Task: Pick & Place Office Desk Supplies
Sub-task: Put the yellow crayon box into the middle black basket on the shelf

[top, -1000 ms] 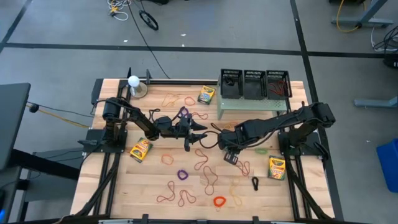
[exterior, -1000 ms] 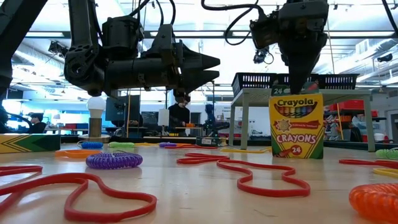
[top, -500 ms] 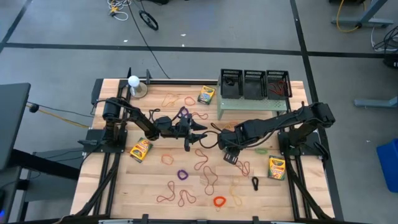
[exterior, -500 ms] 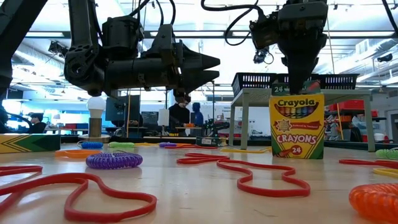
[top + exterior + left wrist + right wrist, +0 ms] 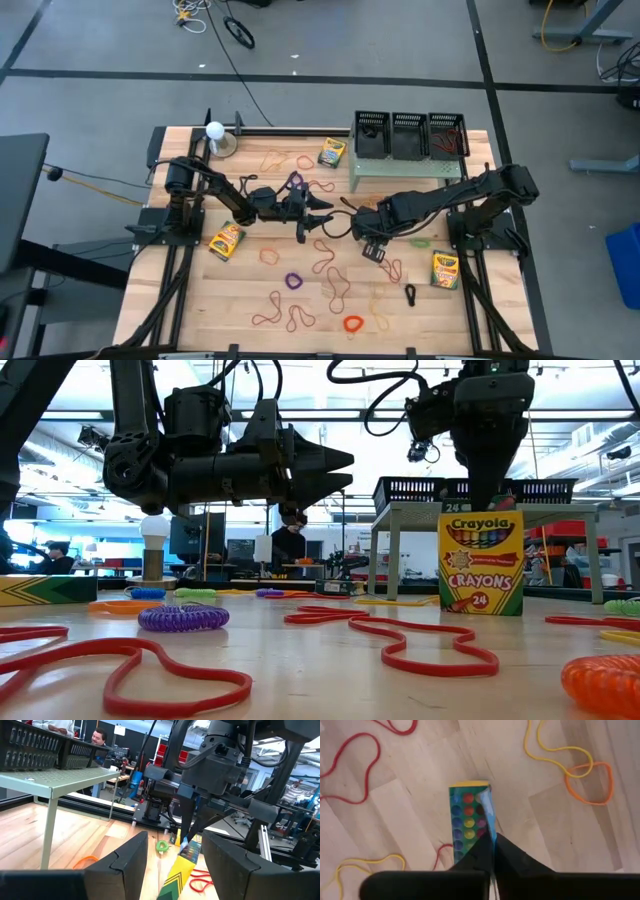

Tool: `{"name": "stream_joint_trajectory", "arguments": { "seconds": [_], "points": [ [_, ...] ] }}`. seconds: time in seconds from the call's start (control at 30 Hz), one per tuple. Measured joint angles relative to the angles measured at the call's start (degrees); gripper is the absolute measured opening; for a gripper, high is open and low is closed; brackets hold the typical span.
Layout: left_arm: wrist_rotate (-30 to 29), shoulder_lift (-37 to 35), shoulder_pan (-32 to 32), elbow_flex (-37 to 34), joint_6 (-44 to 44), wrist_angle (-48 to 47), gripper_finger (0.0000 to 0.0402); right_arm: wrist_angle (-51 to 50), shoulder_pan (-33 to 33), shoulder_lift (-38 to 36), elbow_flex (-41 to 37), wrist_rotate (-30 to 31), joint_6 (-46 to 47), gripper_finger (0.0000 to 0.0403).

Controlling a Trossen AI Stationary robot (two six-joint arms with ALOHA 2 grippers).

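The upright Crayola crayon box shifts slightly sideways as the right gripper pinches its flap; lift straight, while the left gripper waits, fingers spread.

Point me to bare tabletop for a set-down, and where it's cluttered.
Free: front left corner, ahead of the left crayon box, and the strip between the white ball and the back crayon box, apart from two bands. Crowded: centre and front middle, with rubber bands, rings and both grippers.
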Motion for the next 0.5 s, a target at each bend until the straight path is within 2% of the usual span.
{"name": "stream_joint_trajectory", "arguments": {
  "seconds": [0.13, 0.5],
  "points": [
    [0.0, 0.0, 0.0, 0.0, 0.0, 0.0, 0.0195, -0.1, -0.1, 0.0, 0.0, 0.3, 0.0, 0.002],
    [0.0, 0.0, 0.0, 0.0, 0.0, 0.0, 0.0195, 0.0, -0.8, -0.2, 0.0, 1.9, -1.3, 0.0004]
  ]
}}
